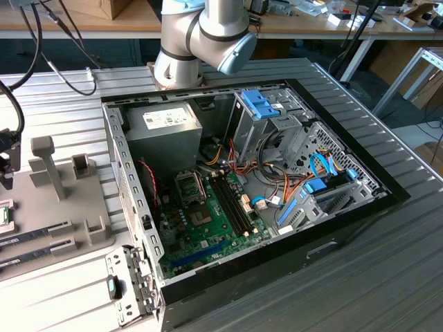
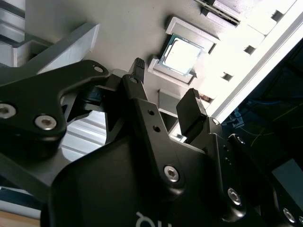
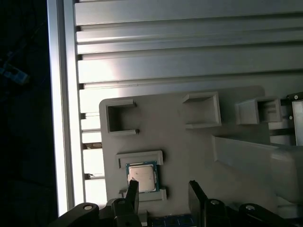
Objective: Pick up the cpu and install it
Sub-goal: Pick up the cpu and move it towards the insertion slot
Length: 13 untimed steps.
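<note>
Two black fingers [image 3: 132, 191] of the gripper [image 3: 164, 190] stand part open with nothing between them, above a grey fixture tray [image 1: 93, 232]. The tray lies at the exterior view's left, from mid-height to the lower part of the frame, close beside the open computer case [image 1: 360, 207] at centre. The cpu [image 3: 142, 176] lies flat, silvery lid up, in a shallow walled nest [image 3: 140, 156] on that tray. In the first wrist view it is not centred between the fingers: one fingertip overlaps its edge, and contact cannot be confirmed. The motherboard [image 1: 208, 225] and its socket [image 1: 188, 185] show inside the case. Judged handling: light, rigid, thin, with a smooth and possibly slippery lid and a fragile underside. Hold is best taken on two opposite edges of the green rim, kept level, with modest force.
</note>
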{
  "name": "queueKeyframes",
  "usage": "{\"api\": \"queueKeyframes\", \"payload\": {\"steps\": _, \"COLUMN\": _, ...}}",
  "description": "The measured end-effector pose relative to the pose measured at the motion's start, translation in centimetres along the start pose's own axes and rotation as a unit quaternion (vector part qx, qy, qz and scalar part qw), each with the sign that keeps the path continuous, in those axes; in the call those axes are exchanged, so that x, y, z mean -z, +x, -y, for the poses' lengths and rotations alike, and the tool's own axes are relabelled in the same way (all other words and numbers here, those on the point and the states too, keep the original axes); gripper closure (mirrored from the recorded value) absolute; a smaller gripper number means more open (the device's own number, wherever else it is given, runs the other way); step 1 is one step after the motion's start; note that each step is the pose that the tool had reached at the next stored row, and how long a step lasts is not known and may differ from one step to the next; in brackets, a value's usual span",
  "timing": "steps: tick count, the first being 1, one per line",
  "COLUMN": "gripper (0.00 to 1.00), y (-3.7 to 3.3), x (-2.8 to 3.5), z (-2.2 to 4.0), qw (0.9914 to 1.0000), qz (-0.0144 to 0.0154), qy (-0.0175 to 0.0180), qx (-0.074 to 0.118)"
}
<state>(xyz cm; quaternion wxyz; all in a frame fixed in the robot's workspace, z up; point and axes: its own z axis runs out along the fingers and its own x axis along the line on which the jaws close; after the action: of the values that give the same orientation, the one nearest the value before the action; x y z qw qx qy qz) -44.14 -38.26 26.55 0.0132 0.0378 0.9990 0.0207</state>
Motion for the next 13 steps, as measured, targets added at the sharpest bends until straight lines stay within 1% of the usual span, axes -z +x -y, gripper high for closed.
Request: {"api": "queueKeyframes", "payload": {"steps": 13, "gripper": 0.46, "y": 0.31, "x": -0.61, "z": 0.03, "qw": 1.00000, "qz": 0.0000, "qy": 0.0000, "qx": 0.000}}
